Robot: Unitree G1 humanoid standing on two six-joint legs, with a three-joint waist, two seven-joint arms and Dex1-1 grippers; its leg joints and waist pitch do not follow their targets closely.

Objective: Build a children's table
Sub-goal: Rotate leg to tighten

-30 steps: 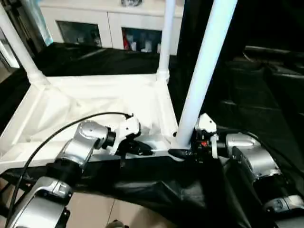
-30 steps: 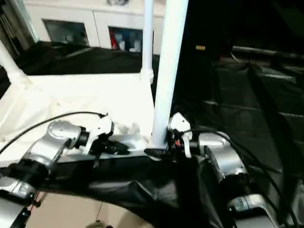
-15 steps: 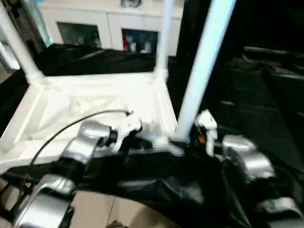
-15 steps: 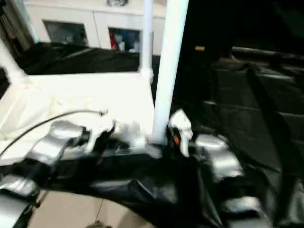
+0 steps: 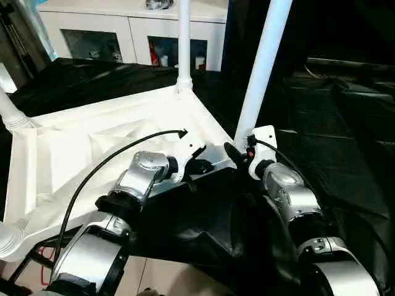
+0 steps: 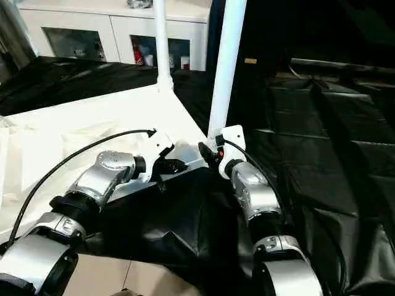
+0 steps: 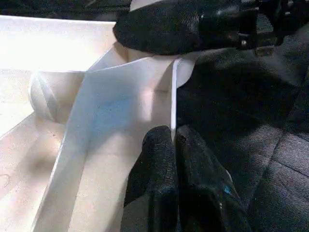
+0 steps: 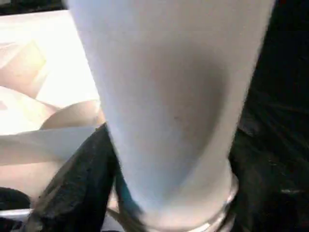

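You cannot follow the upright legs to their upper ends: both the near one and the far one run out of the head views, and a third leg socket at the far left corner is cut by the picture edge. In the right wrist view the near white tapered tubular leg (image 8: 169, 106) is so close and blurred that you can only just make out dark fingers (image 8: 77, 179) on either side of its base.

The white plastic table top (image 5: 92, 154) lies upside down, ribbed underside up, on the black cloth (image 5: 345, 123) that covers the work surface. Your left gripper (image 5: 203, 166) sits at the top's near edge, its two black fingers (image 7: 159, 183) pressed together, and the thin rim wall appears to be nipped between their tips, though you cannot be sure from this angle. Just to its right is the corner socket holding the near leg (image 5: 262, 68).

Your right gripper (image 5: 233, 153) is at the foot of that leg, its jaws spread wide with the leg's base between them; whether the pads actually press the leg you cannot tell. The two grippers are close together, and one finger of the right one shows as a dark bar across the left wrist view.

Beyond both grippers a second white leg (image 5: 183, 43) stands in the far corner socket. Behind it is a white cabinet with glass doors (image 5: 123, 37). A black cable (image 5: 105, 166) arcs over your left forearm, crossing the table top.
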